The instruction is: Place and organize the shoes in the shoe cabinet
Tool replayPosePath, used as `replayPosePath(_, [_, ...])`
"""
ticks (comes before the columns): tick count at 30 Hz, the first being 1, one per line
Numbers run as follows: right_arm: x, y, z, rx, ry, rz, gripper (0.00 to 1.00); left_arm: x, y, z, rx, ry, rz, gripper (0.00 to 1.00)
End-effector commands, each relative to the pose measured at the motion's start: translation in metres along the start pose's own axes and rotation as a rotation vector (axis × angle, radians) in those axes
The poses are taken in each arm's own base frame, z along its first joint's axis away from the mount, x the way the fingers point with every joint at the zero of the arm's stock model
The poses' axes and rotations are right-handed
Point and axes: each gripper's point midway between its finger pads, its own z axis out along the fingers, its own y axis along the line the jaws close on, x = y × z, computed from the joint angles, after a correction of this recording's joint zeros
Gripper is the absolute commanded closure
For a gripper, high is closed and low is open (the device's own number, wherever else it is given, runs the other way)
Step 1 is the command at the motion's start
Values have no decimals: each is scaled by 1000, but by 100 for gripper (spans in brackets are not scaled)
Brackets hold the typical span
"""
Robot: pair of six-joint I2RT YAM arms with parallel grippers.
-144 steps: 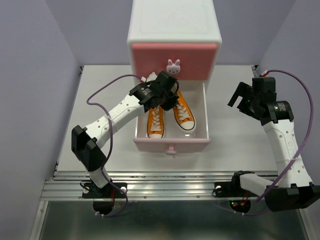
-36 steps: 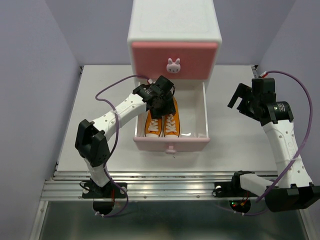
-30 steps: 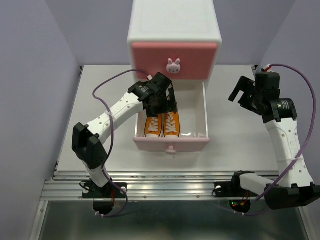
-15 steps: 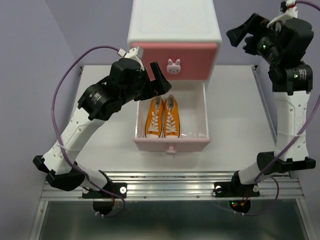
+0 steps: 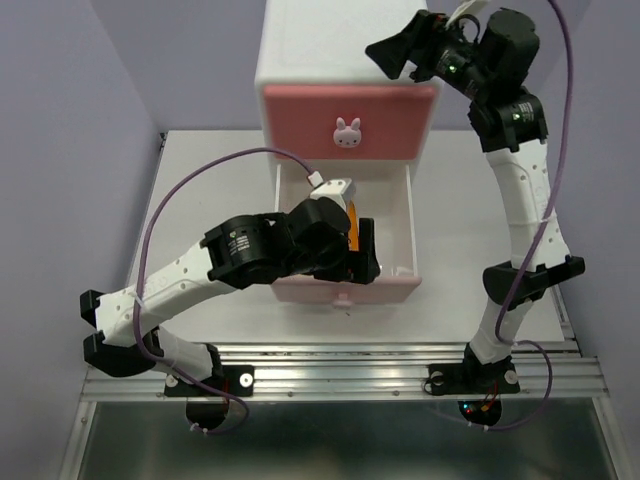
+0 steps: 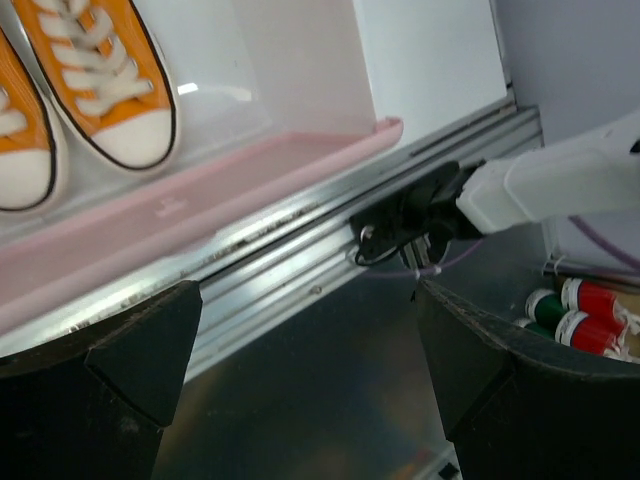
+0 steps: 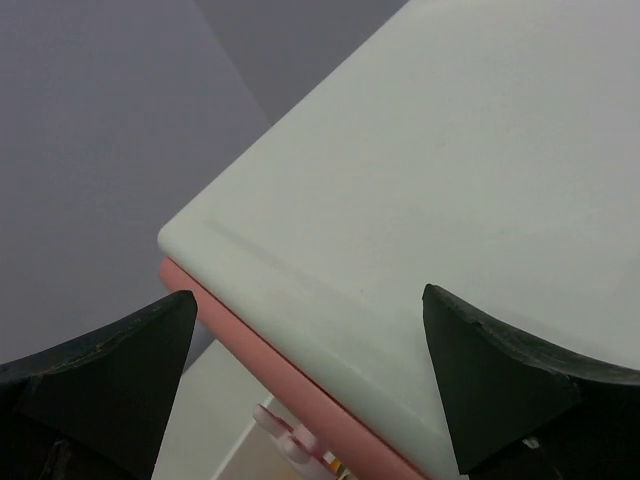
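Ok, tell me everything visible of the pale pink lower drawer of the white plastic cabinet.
The pale pink lower drawer stands pulled well out of the white plastic cabinet. Glossy plastic by its look: pink front, paler walls and floor. Two orange canvas sneakers with white laces and toe caps lie side by side in its left part, toes to the front; its right part is bare. The open left gripper hangs over its front edge, no contact visible.

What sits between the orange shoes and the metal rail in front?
The open drawer's pale pink front wall lies between shoes and rail; the left wrist view shows it.
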Motion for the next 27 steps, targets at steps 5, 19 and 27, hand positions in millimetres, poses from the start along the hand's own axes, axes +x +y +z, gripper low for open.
replayPosePath(5, [77,-5,31,127,163,-100,0,59,2,-17,-84,35,-61,1])
replayPosePath(19, [130,-37,10,237,335,-130,0,129,81,56,-331,-21,-163,1])
replayPosePath(27, [134,-35,6,227,347,-138,0,128,74,81,-350,-156,-142,1])
